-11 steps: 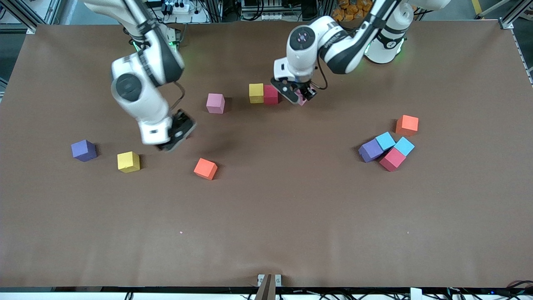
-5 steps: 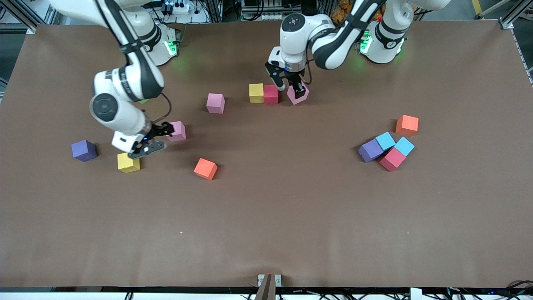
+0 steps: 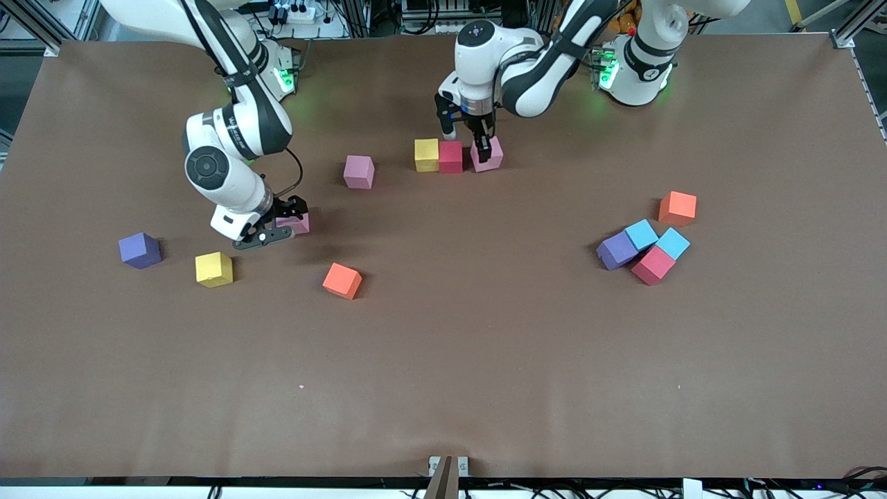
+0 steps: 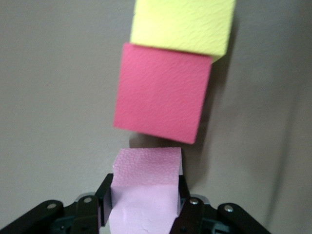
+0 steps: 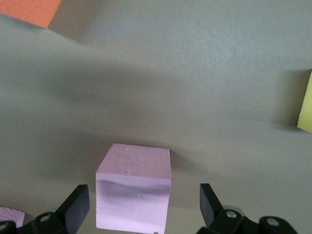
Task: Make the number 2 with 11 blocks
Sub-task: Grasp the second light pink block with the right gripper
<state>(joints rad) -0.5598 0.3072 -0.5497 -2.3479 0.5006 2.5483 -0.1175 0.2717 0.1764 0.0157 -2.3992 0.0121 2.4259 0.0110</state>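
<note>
1. Left gripper (image 3: 483, 148), fingers clamped on a pink cube (image 4: 146, 168), has swung it square and just beside the red cube (image 3: 450, 156); top row nearly complete.
2. Right gripper (image 3: 277, 223) has dropped over another pink cube (image 5: 134, 190), well off from the red cube toward the right arm's end; fingers wide, straddling it.

I see a pink block (image 3: 489, 154) clamped in my left tool (image 3: 483, 149), just beside the red block (image 3: 450, 157) that touches a yellow block (image 3: 426, 154). Another pink block (image 3: 298, 223) sits between my right tool's (image 3: 274, 223) spread fingers. The other blocks lie scattered on the worktop.
</note>
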